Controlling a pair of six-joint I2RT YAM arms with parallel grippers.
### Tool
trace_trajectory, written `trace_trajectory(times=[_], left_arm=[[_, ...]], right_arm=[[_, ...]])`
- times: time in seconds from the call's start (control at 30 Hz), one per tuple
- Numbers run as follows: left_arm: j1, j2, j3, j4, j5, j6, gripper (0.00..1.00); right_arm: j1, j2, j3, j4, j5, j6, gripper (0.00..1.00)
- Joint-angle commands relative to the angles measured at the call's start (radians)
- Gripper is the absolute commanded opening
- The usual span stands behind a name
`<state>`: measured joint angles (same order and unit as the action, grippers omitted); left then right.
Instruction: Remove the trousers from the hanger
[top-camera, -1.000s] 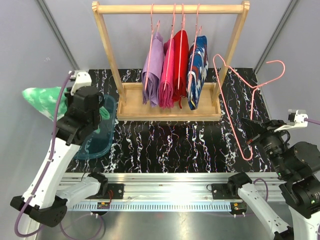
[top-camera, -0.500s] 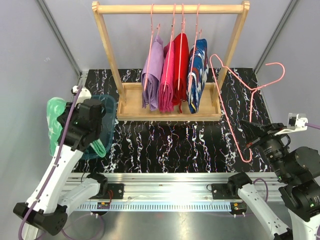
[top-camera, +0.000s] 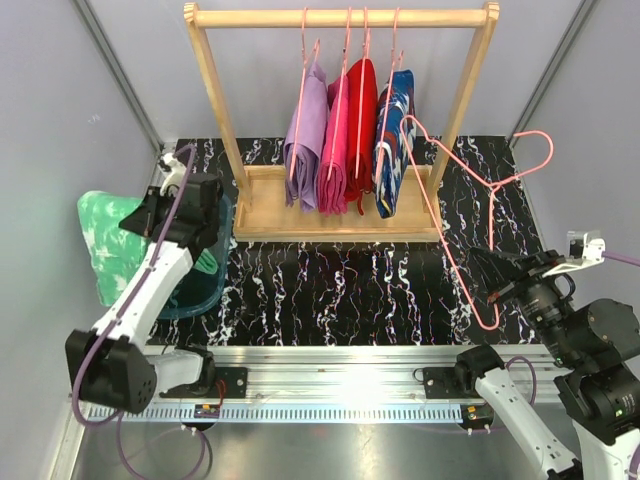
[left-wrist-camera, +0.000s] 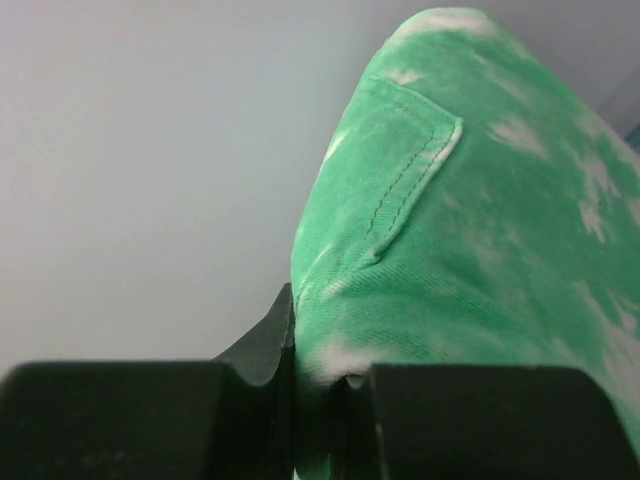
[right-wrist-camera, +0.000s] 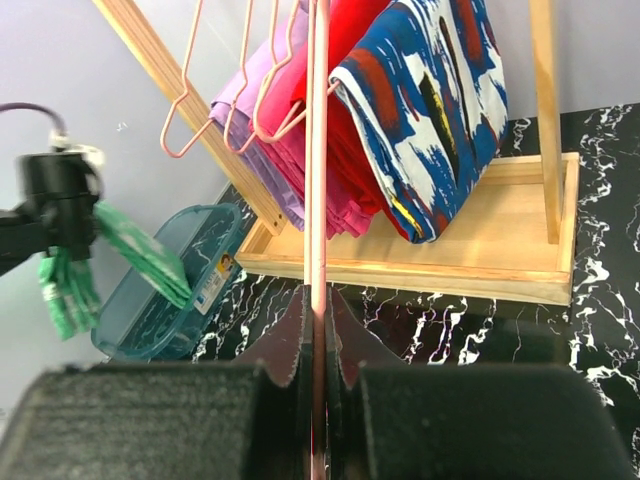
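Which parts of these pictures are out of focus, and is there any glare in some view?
Top external: sharp overall, bright reflection on the near metal rail. Left wrist: the left gripper is soft, the green trousers sharp. Right wrist: the right gripper and the hanger it pinches are blurred; the rack behind is clear.

Overhead plus wrist close-ups, trousers (top-camera: 105, 245) shared

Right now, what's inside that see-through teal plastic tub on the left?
A strip of the mint green mottled trousers dangles over the teal tub, clamped in the left gripper. The left arm covers most of the tub's inside.
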<state>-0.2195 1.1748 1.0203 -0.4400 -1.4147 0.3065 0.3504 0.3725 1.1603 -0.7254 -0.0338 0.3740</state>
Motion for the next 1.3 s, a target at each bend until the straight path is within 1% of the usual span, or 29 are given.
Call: trace_trajectory(times=[0.0, 0.17, 0.23, 0.3, 0.33, 0.37, 0.4, 0.43, 0.53, 0.57, 0.63, 0.7, 0.73, 0.87, 0.93, 1.03, 1.07, 1.13, 1.17, 1.27], left_arm=[[0.015, 0.049, 0.003, 0.092, -0.112, -0.017, 0.00], [0.016, 0.112, 0.029, 0.075, -0.106, -0.053, 0.00], [0.006, 0.172, 0.046, 0.066, -0.087, -0.058, 0.00], [-0.012, 0.256, 0.090, 0.011, -0.081, -0.108, 0.00], [-0.020, 0.293, 0.113, -0.041, -0.070, -0.154, 0.00], [-0.035, 0.327, 0.136, -0.145, -0.066, -0.255, 0.00], [-0.043, 0.359, 0.165, -0.207, -0.052, -0.301, 0.00], [-0.049, 0.432, 0.208, -0.303, -0.041, -0.413, 0.00], [-0.067, 0.543, 0.263, -0.414, 0.002, -0.527, 0.00], [-0.069, 0.566, 0.270, -0.422, 0.037, -0.561, 0.00], [-0.069, 0.592, 0.282, -0.419, 0.095, -0.569, 0.00], [-0.069, 0.589, 0.291, -0.411, 0.182, -0.570, 0.00], [-0.067, 0.568, 0.291, -0.389, 0.250, -0.558, 0.00], [-0.058, 0.504, 0.288, -0.356, 0.411, -0.575, 0.00], [-0.058, 0.482, 0.293, -0.365, 0.424, -0.602, 0.00], [-0.049, 0.421, 0.278, -0.327, 0.488, -0.587, 0.00], [-0.034, 0.415, 0.271, -0.318, 0.550, -0.581, 0.00], [-0.021, 0.421, 0.253, -0.284, 0.597, -0.554, 0.00], [-0.017, 0.427, 0.238, -0.263, 0.647, -0.529, 0.00], [-0.017, 0.476, 0.224, -0.241, 0.671, -0.480, 0.00]], right_arm=[[-0.002, -0.017, 0.001, 0.070, -0.035, -0.012, 0.00], [-0.002, -0.024, -0.011, 0.075, -0.048, -0.023, 0.00], [-0.001, -0.029, -0.016, 0.080, -0.048, -0.026, 0.00], [-0.002, -0.032, -0.017, 0.077, -0.043, -0.037, 0.00], [-0.002, -0.032, -0.016, 0.075, -0.037, -0.041, 0.00], [-0.002, -0.035, -0.016, 0.070, -0.035, -0.047, 0.00], [-0.002, -0.037, -0.014, 0.069, -0.031, -0.050, 0.00], [-0.002, -0.038, -0.014, 0.066, -0.029, -0.055, 0.00], [-0.001, -0.043, -0.013, 0.060, -0.028, -0.058, 0.00], [-0.001, -0.044, -0.011, 0.058, -0.031, -0.058, 0.00], [-0.001, -0.046, -0.017, 0.058, -0.031, -0.058, 0.00], [0.001, -0.047, -0.019, 0.061, -0.034, -0.056, 0.00], [0.001, -0.047, -0.024, 0.066, -0.032, -0.055, 0.00], [0.001, -0.044, -0.028, 0.072, -0.035, -0.057, 0.00], [0.001, -0.040, -0.028, 0.072, -0.038, -0.056, 0.00], [0.002, -0.038, -0.024, 0.070, -0.044, -0.057, 0.00], [0.002, -0.038, -0.024, 0.070, -0.044, -0.055, 0.00], [0.002, -0.038, -0.025, 0.073, -0.041, -0.057, 0.00], [0.004, -0.038, -0.024, 0.075, -0.040, -0.057, 0.00], [0.004, -0.032, -0.022, 0.072, -0.040, -0.057, 0.00]])
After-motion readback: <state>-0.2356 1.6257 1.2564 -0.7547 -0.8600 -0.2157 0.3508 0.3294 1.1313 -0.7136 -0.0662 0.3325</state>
